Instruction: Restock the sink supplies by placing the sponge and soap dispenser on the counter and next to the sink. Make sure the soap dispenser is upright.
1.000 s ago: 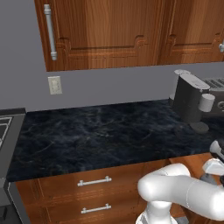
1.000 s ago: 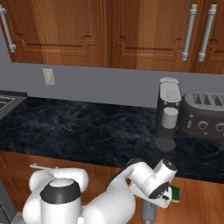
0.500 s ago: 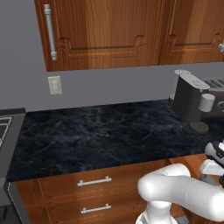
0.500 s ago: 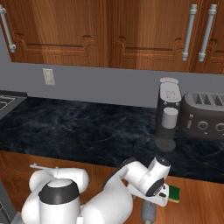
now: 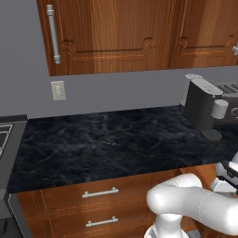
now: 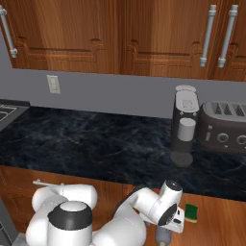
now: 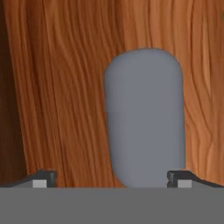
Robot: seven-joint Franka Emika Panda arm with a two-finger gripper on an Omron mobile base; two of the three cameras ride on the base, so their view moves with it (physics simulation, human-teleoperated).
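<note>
A grey soap dispenser (image 7: 144, 118) with a rounded end lies on a brown wood surface below the counter's front edge. My gripper (image 7: 111, 179) is open, one fingertip (image 7: 43, 178) to each side of it, the right one close to its edge. From the right base view the hand reaches down over the dispenser (image 6: 162, 236), with a green sponge (image 6: 191, 213) lying just to its right on the same wood. The black veined counter (image 6: 96, 144) runs across behind, also the counter (image 5: 116, 139) in the left base view. The sink is out of view.
A dark coffee machine (image 6: 185, 125) and a grey toaster (image 6: 226, 127) stand on the counter at the right. Wood wall cabinets with silver handles (image 6: 206, 36) hang above. Drawers with silver handles (image 5: 100, 193) sit under the counter. A grey appliance edge (image 5: 5, 135) shows at far left.
My hand has sunk a little lower over the grey dispenser. The sponge and the things on the counter have not moved.
</note>
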